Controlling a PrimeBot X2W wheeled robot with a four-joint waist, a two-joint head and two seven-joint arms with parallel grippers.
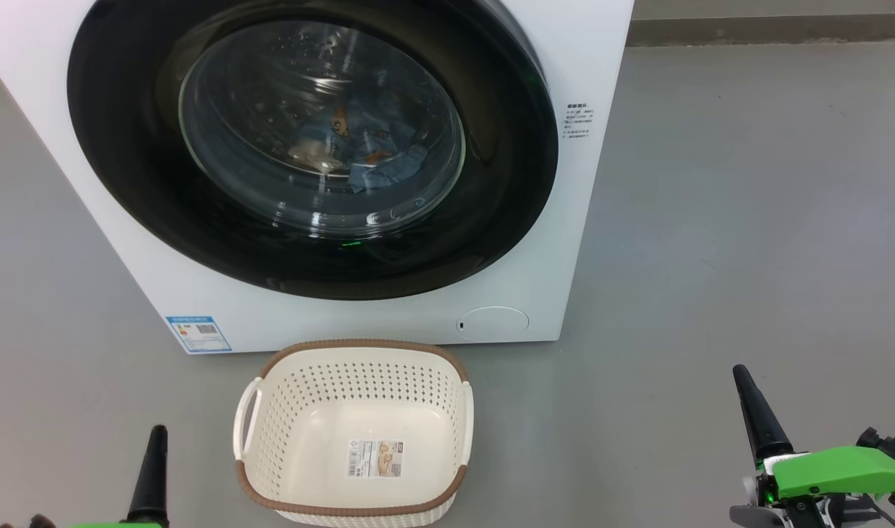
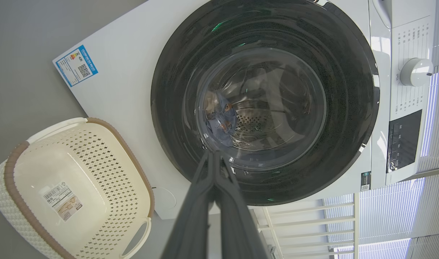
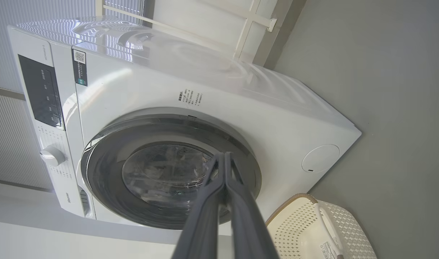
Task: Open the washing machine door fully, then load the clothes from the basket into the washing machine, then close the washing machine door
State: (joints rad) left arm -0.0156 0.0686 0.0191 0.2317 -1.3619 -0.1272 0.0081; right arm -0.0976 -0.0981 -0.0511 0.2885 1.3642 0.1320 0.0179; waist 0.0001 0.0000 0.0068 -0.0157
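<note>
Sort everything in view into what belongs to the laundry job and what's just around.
Job: washing machine; washing machine door, shut; clothes behind its glass; basket, holding no clothes.
Just around: blue sticker; dial; white rack; grey floor.

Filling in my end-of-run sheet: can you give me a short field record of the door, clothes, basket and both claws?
door: shut on the machine
clothes: inside the machine, seen through the door glass
basket: no clothes in it, on the floor before the machine
left claw: shut, holding nothing
right claw: shut, holding nothing
task: looks done
</note>
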